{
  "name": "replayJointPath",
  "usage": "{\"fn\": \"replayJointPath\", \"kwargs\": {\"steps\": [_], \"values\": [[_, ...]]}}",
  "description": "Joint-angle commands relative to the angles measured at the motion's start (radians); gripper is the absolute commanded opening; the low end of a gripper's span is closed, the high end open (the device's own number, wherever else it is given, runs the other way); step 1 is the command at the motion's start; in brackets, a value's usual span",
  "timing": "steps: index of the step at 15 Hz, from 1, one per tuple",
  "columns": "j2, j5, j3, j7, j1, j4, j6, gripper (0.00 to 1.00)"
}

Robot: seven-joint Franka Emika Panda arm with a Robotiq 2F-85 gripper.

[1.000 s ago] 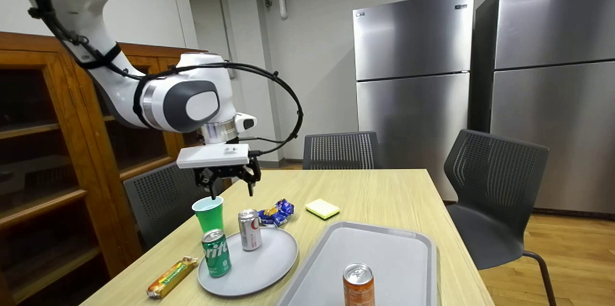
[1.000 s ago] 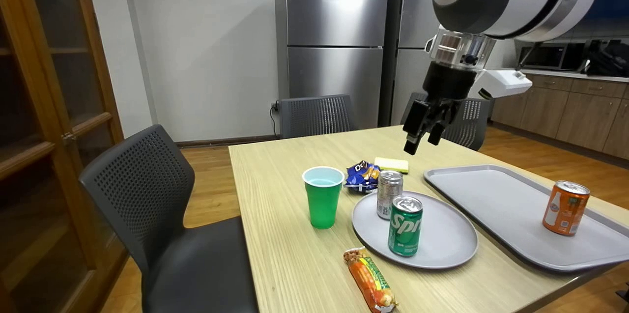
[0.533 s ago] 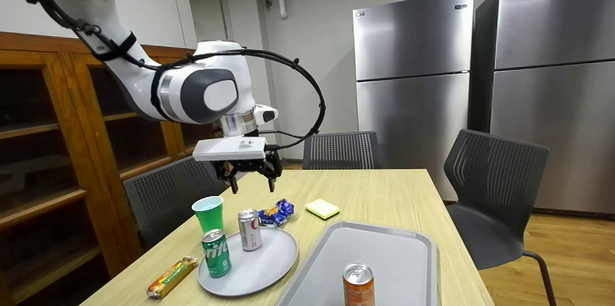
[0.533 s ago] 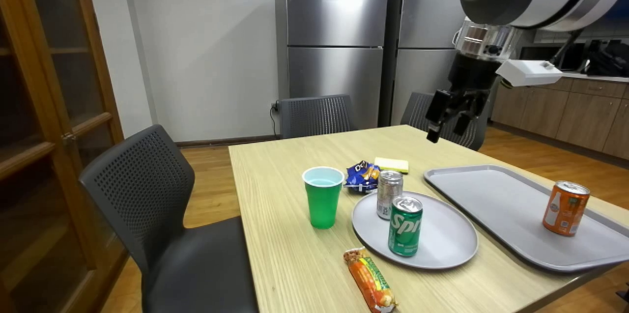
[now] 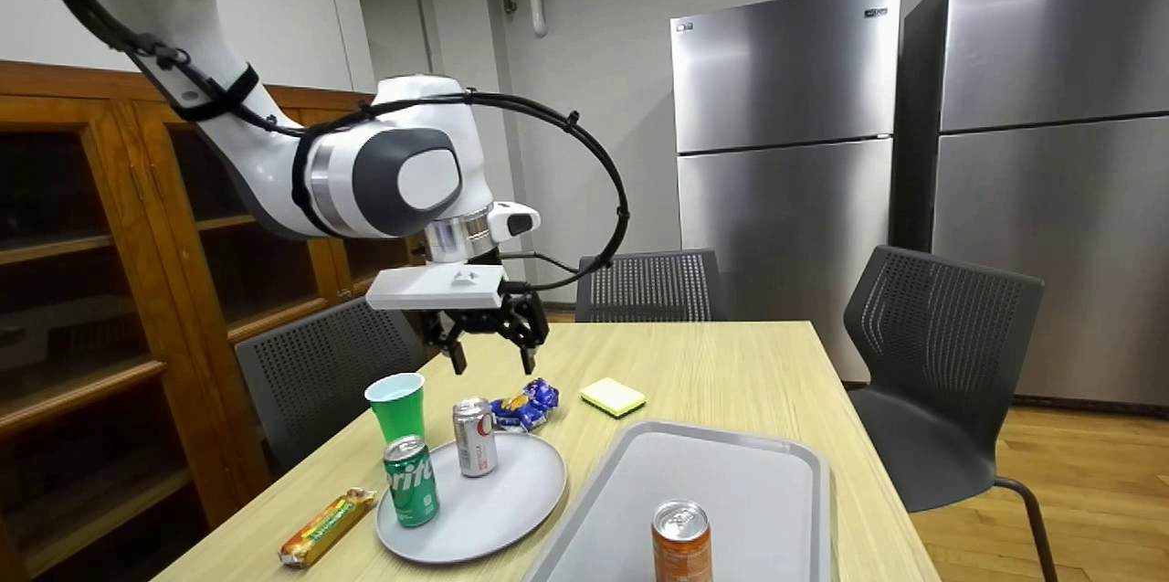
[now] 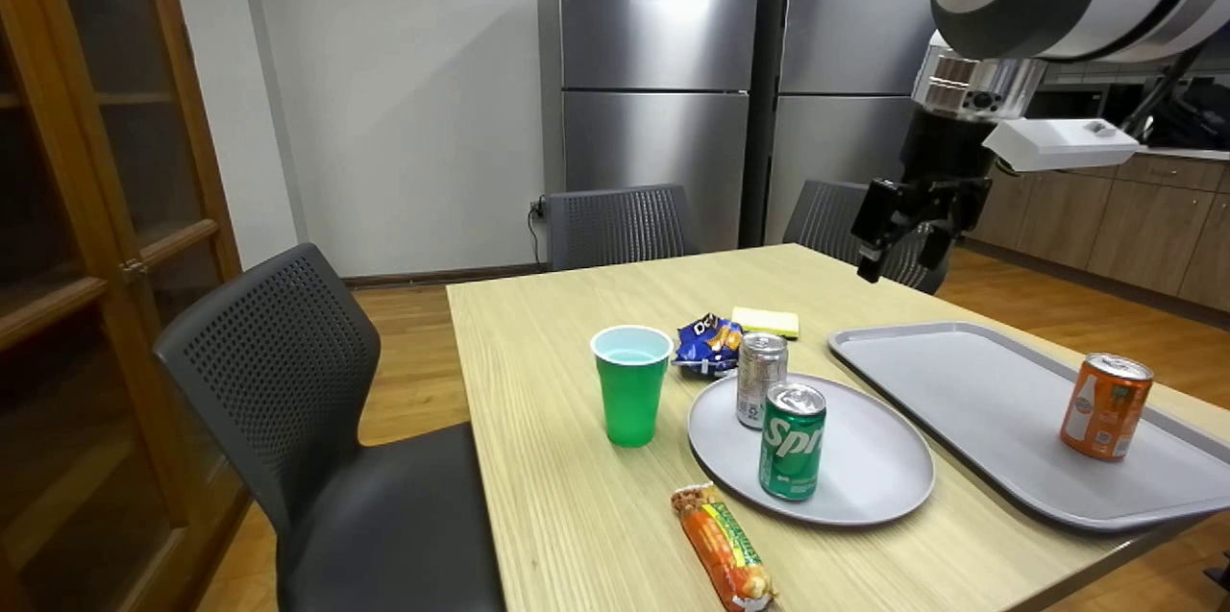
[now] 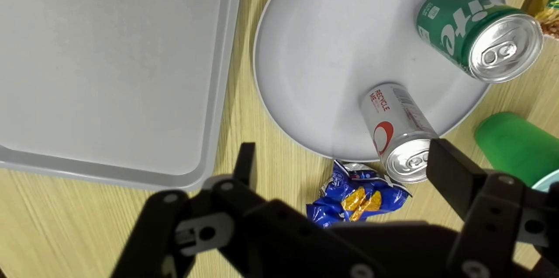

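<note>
One gripper [image 5: 494, 365] hangs above the one table [image 5: 721, 372], its jaws standing wide apart; it has hold of nothing. In the wrist view, one blue snack bag [image 7: 358, 199] shows beneath the gap between them, lying on the table at 6 o'clock from the one round plate [image 7: 314, 51]. Three cans stand upright. Two are on the plate: the silver can [image 7: 388, 116] toward 6 o'clock, the green can [image 7: 456, 25] at 3 o'clock. The third, an orange can [image 6: 1107, 405], is on the one gray tray [image 7: 109, 60], which lies at 9 o'clock from the plate in the wrist view. There too, one green cup [image 7: 511, 147] stands at 4 o'clock and one wrapped bar [image 7: 549, 14] lies at 3 o'clock. In an exterior view, one yellow sponge [image 5: 613, 396] lies at 2 o'clock from the plate. Both exterior views show three chairs [image 5: 950, 326] and two refrigerators [image 5: 785, 235].
</note>
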Motion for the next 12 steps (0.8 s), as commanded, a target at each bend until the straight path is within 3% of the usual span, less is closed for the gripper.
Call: {"fn": "replayJointPath", "kwargs": {"steps": [1,12], "values": [[-0.001,-0.003,-0.003,0.004,0.003,0.0,-0.002,1.0],[-0.023,-0.032,0.0,0.062,-0.011,-0.011,-0.036,1.0]]}}
